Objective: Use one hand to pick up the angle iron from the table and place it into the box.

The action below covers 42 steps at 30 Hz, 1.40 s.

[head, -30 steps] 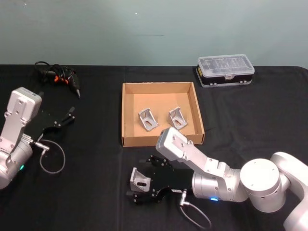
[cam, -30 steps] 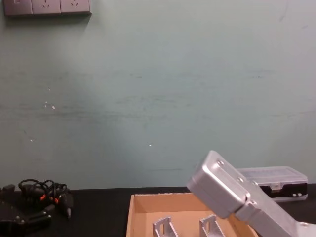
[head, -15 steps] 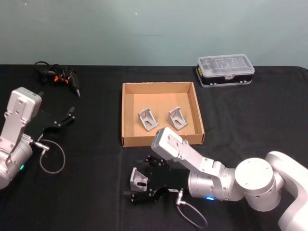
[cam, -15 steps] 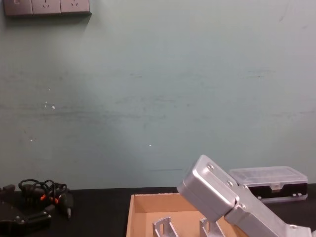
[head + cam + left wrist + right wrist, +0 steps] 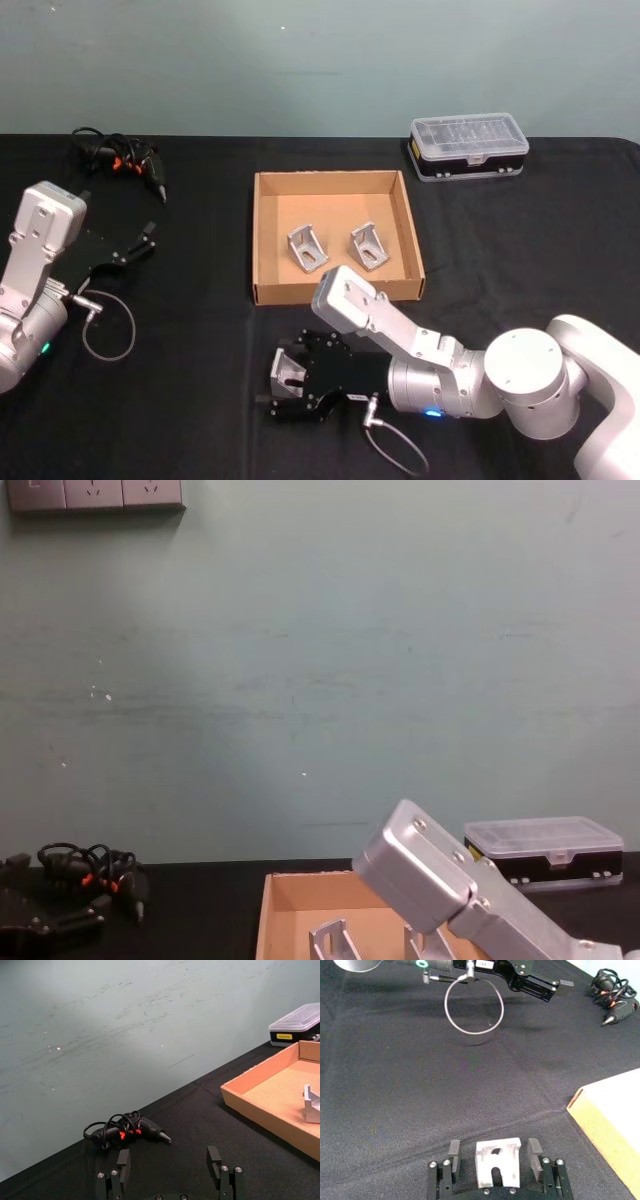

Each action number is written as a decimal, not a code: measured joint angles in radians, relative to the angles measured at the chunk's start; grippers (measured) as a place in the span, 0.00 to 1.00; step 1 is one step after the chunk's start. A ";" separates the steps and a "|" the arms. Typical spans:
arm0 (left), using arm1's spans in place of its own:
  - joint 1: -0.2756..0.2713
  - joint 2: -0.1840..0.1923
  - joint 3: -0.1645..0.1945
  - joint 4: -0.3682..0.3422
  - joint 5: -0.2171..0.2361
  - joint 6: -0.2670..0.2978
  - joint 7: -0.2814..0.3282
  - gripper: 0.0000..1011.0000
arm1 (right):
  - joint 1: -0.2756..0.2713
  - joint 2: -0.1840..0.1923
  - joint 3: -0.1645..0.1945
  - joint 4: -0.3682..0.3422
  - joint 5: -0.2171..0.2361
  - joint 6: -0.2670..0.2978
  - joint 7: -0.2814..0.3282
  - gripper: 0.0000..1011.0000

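Angle iron (image 5: 498,1167): bright silver-grey metal bracket with a slot cut in its upward face; it lay on the bench (image 5: 200,400) near the front edge, just in front of the box (image 5: 335,200) and outside it.
Right gripper (image 5: 275,383): stood low over the bench, with one black finger on each side of the angle iron.
Right fingers: spread wide; the right wrist view showed a gap between the bracket and each finger, so nothing was held.
Box: tan cardboard with low walls; it held two similar brackets (image 5: 307,247) (image 5: 368,245) side by side.
Left gripper (image 5: 168,1151): parked at the left of the bench, well apart from the box.
Left fingers: wide apart and empty.
Organiser case (image 5: 468,146): sat at the far right, behind the box.
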 joint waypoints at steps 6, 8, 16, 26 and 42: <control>0.000 0.000 0.000 0.000 0.000 0.000 0.000 0.99 | 0.001 -0.003 -0.003 0.004 0.000 0.000 0.000 0.71; 0.000 0.000 0.000 0.000 0.000 0.000 0.000 0.99 | 0.002 -0.004 -0.004 0.006 0.000 0.000 0.000 0.63; 0.000 0.000 0.000 0.000 0.000 0.000 0.000 0.99 | 0.004 -0.006 -0.004 0.007 -0.002 -0.001 -0.002 0.46; 0.000 0.000 0.000 0.000 0.000 0.000 0.000 0.99 | -0.012 0.003 0.017 -0.022 0.011 -0.002 -0.015 0.46; 0.000 0.000 0.000 0.000 0.000 0.000 0.000 0.99 | -0.096 0.034 0.192 -0.167 0.117 0.015 -0.152 0.46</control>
